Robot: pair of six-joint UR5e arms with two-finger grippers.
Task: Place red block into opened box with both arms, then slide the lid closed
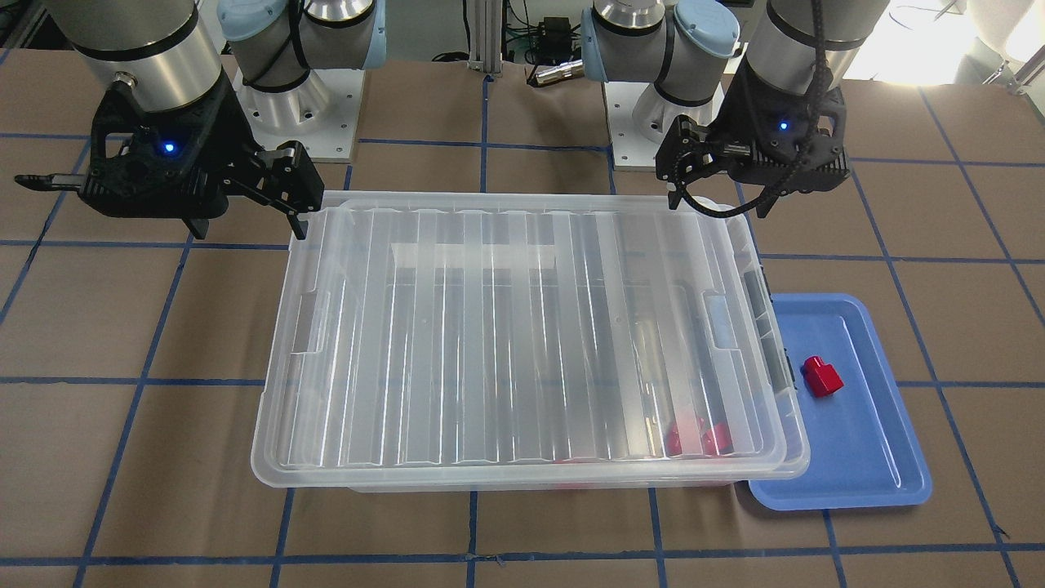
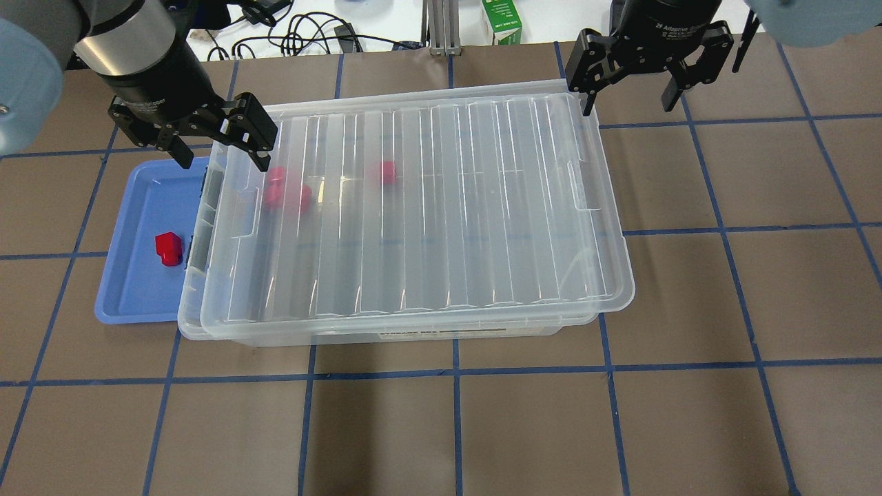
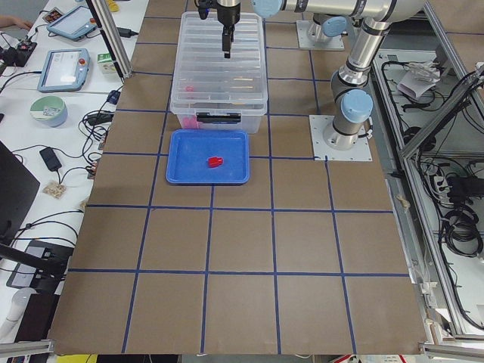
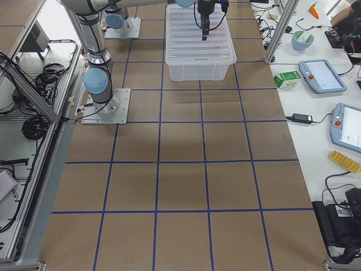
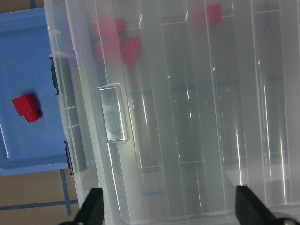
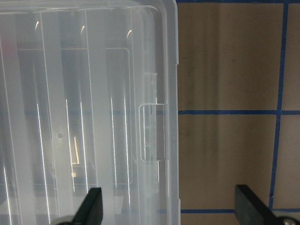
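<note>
One red block (image 2: 169, 248) (image 1: 822, 377) (image 5: 26, 107) lies in the blue tray (image 2: 131, 296) beside the box's left end. The clear box (image 2: 187, 303) (image 1: 796, 408) holds more red blocks (image 2: 286, 196), seen blurred through the ribbed lid (image 2: 427, 207) (image 1: 506, 343). That lid rests on the box, slightly skewed and shifted toward my right. My left gripper (image 2: 220, 148) (image 1: 718, 200) (image 5: 171, 211) hovers open over the lid's left far corner, near its handle notch (image 5: 114, 112). Over the lid's right far corner my right gripper (image 2: 628, 96) (image 1: 175, 216) (image 6: 171, 211) is open and empty.
The blue tray (image 1: 857, 457) touches the box's left end by the grey latches (image 1: 775, 335). Brown tabletop with blue grid tape surrounds everything. Cables and a green carton (image 2: 501, 21) lie beyond the far edge. Tablets and bowls sit on a side bench (image 3: 64, 68).
</note>
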